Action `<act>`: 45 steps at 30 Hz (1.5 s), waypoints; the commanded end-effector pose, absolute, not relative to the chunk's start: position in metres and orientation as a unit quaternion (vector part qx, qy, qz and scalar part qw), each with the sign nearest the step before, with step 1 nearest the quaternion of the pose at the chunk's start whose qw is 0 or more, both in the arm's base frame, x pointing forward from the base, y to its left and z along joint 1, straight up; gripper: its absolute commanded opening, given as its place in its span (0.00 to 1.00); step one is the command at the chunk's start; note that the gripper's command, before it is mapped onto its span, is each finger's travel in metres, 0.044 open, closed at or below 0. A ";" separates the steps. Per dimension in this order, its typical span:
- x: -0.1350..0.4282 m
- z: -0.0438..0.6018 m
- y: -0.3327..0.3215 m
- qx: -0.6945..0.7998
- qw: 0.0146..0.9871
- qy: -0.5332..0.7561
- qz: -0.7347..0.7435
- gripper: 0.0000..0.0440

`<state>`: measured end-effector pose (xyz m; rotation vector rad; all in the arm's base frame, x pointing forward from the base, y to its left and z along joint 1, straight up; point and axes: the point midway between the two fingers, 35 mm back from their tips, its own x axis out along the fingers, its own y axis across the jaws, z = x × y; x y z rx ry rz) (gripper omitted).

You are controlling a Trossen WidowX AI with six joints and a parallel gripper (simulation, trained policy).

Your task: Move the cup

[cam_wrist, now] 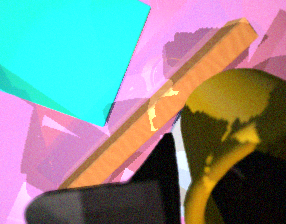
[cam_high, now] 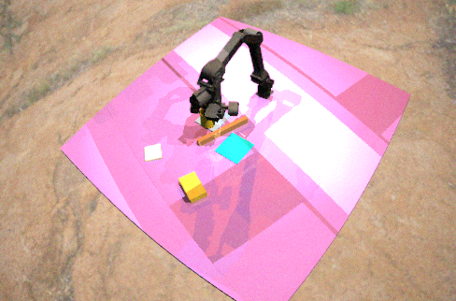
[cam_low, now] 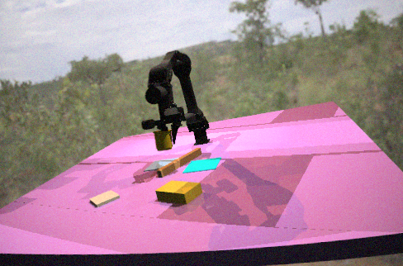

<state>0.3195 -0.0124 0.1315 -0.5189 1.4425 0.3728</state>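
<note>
"Cup (cam_high: 206, 121) (cam_low: 163, 141) (cam_wrist: 219, 95) up or down?"

"Up. The exterior view shows pink between its base and the pale grey pad (cam_high: 221, 122) (cam_low: 157, 165) (cam_wrist: 182, 165), so it's in the air, near that pad and away from the worktop (cam_high: 308, 249) (cam_low: 351, 211) (cam_wrist: 9, 130)."

"What's keeping it there?"

"The gripper (cam_high: 212, 118) (cam_low: 168, 137) (cam_wrist: 182, 138). Its fingers are clenched on the cup. One stands outside the wall; the other is lost in the dark, probably inside, pinching the wall between them."

"Why carry it so high?"

"Look at the orange bar (cam_high: 223, 130) (cam_low: 179, 163) (cam_wrist: 154, 125). It lies between the grey pad and the turquoise pad (cam_high: 235, 148) (cam_low: 202, 165) (cam_wrist: 59, 55), which I take for the goal. A low crossing could knock the cup against it."

"And the marbles?"

"Can't tell; the inside is too dark. The cup looks roughly upright, which should help keep them in. I'd move it across gently, since a one-sided pinch might let it swing."

"The yellow block (cam_high: 192, 187) (cam_low: 178, 192) and the cream tile (cam_high: 153, 152) (cam_low: 104, 198)?"

"Both sit apart from the direct way over. I'd leave them alone, lower the cup flat onto turquoise, and only then let go."
</note>
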 end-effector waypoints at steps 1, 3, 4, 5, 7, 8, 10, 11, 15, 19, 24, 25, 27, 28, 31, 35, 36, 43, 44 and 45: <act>0.327 0.133 0.000 -0.237 0.711 0.639 0.172 0.00; 0.329 0.132 0.008 -0.240 0.713 0.635 0.175 0.00; 0.331 0.132 0.011 -0.241 0.715 0.633 0.176 0.00; 0.332 0.131 0.015 -0.242 0.716 0.631 0.177 0.00; 0.334 0.130 0.022 -0.243 0.717 0.628 0.180 0.00; 0.335 0.130 0.026 -0.244 0.718 0.626 0.181 0.00; 0.337 0.129 0.034 -0.246 0.720 0.623 0.184 0.00; 0.338 0.128 0.038 -0.247 0.721 0.621 0.185 0.00; 0.340 0.124 0.054 -0.249 0.723 0.616 0.190 0.00; 0.341 0.120 0.071 -0.251 0.725 0.611 0.196 0.00; 0.340 0.112 0.090 -0.253 0.726 0.608 0.200 0.00; 0.340 0.110 0.094 -0.253 0.726 0.607 0.201 0.00; 0.339 0.106 0.099 -0.253 0.726 0.607 0.201 0.00; 0.339 0.103 0.102 -0.254 0.726 0.607 0.201 0.00; 0.337 0.096 0.107 -0.254 0.725 0.609 0.199 0.00; 0.335 0.084 0.110 -0.253 0.724 0.611 0.194 0.01; 0.334 0.080 0.110 -0.253 0.724 0.612 0.193 0.02; 0.330 0.061 0.107 -0.253 0.721 0.618 0.183 0.09; 0.329 0.059 0.107 -0.252 0.721 0.619 0.182 0.11; 0.329 0.057 0.106 -0.251 0.722 0.619 0.181 0.13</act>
